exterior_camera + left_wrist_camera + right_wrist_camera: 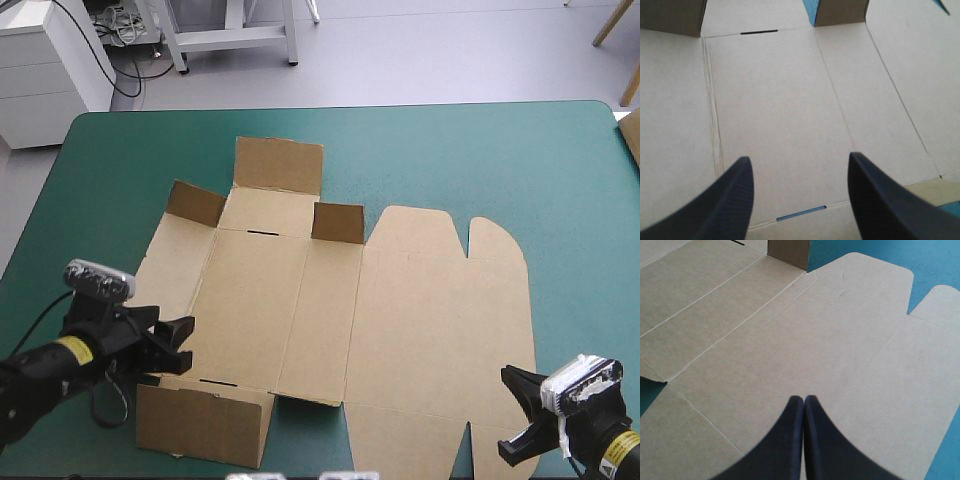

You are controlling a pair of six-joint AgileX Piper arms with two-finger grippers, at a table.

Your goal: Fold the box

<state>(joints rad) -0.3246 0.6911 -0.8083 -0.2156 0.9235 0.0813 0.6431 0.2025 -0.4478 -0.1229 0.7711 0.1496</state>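
The left gripper (180,345) hovers with its black fingers spread wide and nothing between them, at the near-left edge of the brown box (400,320). The left wrist view shows it (799,157) poised above a bare inner panel of the box (780,100). The right gripper (510,415) sits at the box's near-right corner. Its fingers are pressed together into a single point and grip nothing, and they aim across the broad lid panel (815,340).

The box is a cut sheet of board lying opened out across the middle of the teal-green table (500,150), most of its panels flat and its creases plain to see. At its near-left corner one flap (200,425) appears tilted up from the cover. A thin slot (801,212) is cut in the crease just ahead of the left gripper, and a matching slot (262,233) marks the crease on the box's far side. Flanking that far slot, two small flaps (195,203) (338,222) stand upright. Beyond them the far end flap (278,165) reaches toward the table's far edge. On the box's right side, the lid's rounded tabs (495,240) lie flat.
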